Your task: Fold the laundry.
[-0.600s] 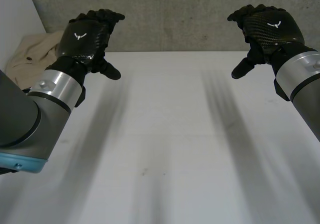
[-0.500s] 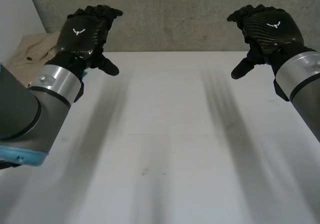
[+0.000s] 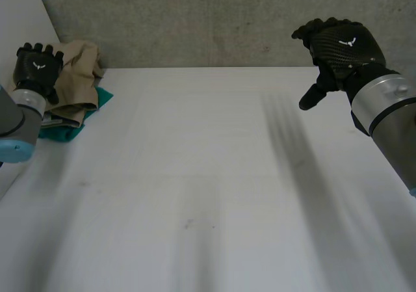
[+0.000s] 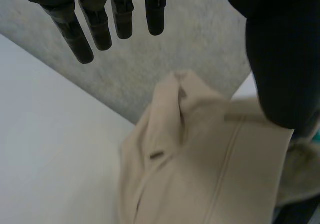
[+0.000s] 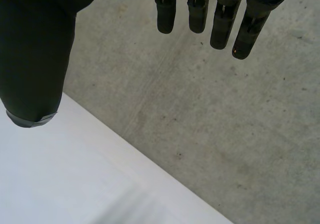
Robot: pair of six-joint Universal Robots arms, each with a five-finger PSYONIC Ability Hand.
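Beige garment [image 3: 79, 74] atop teal cloth [image 3: 64, 131], beside left hand [image 3: 37, 64]

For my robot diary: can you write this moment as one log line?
left hand: open, over beige garment | right hand: open, empty, above white table | teal cloth: under beige garment | folding: not begun

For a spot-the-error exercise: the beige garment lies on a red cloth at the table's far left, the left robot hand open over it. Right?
No. The head view shows the cloth under the beige garment is teal, not red. The rest holds: far left of the table, left robot hand open over it.
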